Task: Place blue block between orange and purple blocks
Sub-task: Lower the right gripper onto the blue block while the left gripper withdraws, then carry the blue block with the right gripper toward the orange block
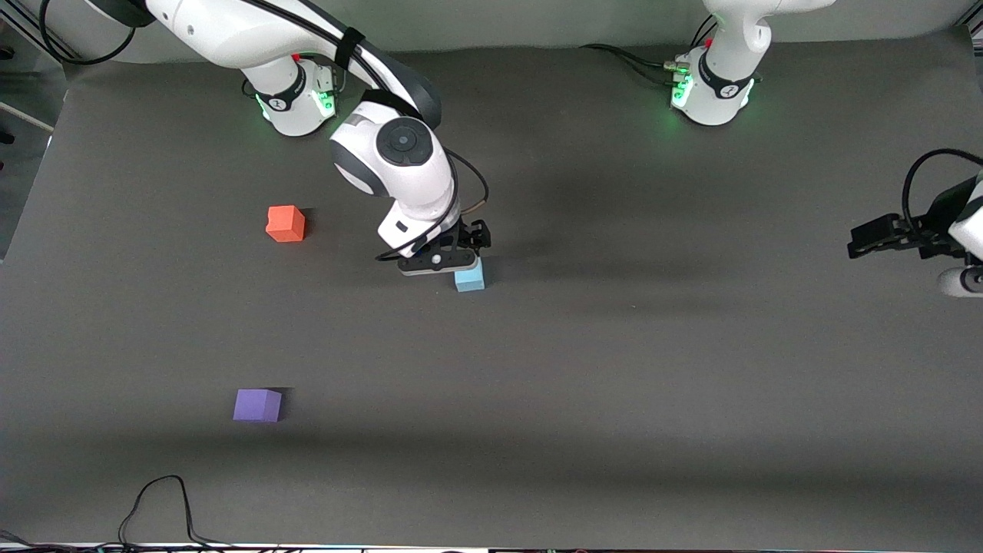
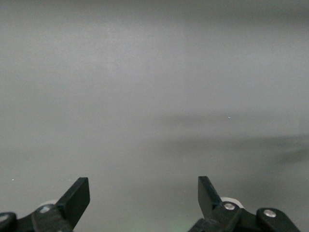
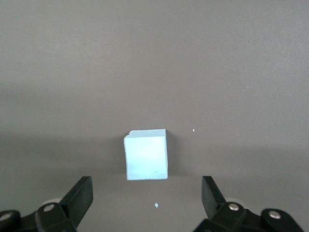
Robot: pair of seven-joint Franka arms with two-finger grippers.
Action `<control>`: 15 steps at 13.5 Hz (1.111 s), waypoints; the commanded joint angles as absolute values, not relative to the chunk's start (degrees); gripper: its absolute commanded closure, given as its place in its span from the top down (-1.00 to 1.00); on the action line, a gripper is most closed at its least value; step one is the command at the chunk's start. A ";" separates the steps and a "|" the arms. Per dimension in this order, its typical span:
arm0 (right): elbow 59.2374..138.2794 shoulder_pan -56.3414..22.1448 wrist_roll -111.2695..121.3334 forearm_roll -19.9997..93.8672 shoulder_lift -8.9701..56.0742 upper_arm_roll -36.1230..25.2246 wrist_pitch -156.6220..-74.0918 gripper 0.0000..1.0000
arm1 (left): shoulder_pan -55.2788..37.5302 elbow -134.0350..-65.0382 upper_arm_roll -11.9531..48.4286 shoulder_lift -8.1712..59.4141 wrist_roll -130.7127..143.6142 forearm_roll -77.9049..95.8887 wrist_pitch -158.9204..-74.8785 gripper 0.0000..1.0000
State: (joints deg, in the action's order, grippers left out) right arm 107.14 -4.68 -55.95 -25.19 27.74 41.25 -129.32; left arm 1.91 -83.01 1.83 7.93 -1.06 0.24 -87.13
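The right gripper [image 1: 461,259], jaws open, hangs over the blue block [image 1: 470,278] mid-table, seemingly about to descend and grasp; the left gripper [image 1: 864,240] waits open at the table's edge.

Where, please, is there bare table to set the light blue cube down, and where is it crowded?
The gap between the orange-red matte cube and the violet purple cube is bare dark mat. It is crowded only at the light blue cube, where the open right gripper hovers. The open left gripper waits over bare mat at its own end.
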 commanded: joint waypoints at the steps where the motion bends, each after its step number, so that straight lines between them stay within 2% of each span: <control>1: 113.02 -3.96 -64.49 -33.02 29.60 41.92 -136.04 1.00 | 2.37 -87.70 2.46 2.74 -2.02 -0.79 -87.98 1.00; 6: 112.41 -3.96 -77.06 -45.68 37.87 41.92 -140.88 1.00 | -0.60 -88.24 1.24 0.35 -2.20 -0.70 -87.54 1.00; 8: 111.89 -3.96 -79.45 -48.16 39.19 41.92 -141.94 1.00 | -4.21 -88.24 -2.45 0.26 -2.28 -0.79 -87.63 1.00; 10: 111.88 -3.96 -79.54 -48.34 39.99 41.92 -142.12 1.00 | -3.87 -88.24 -2.46 -0.09 -2.46 -0.79 -87.54 1.00; 11: 111.88 -3.96 -79.54 -48.43 40.08 41.92 -142.12 0.92 | -3.69 -88.24 -2.37 -0.09 -3.24 -0.79 -87.54 1.00; 14: 111.97 -3.96 -79.54 -49.04 40.08 41.84 -142.03 0.02 | -3.60 -88.24 -2.46 -0.09 -3.52 -0.79 -87.89 1.00; 15: 111.80 -3.87 -79.11 -49.04 39.99 41.84 -141.94 -0.14 | -3.69 -88.24 -2.46 -0.09 -3.52 -0.79 -87.89 1.00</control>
State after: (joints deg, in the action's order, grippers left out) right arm 112.68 -4.39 -77.48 -46.96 39.24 41.21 -141.72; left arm -2.73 -86.56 -1.73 1.63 -2.49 0.07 -87.14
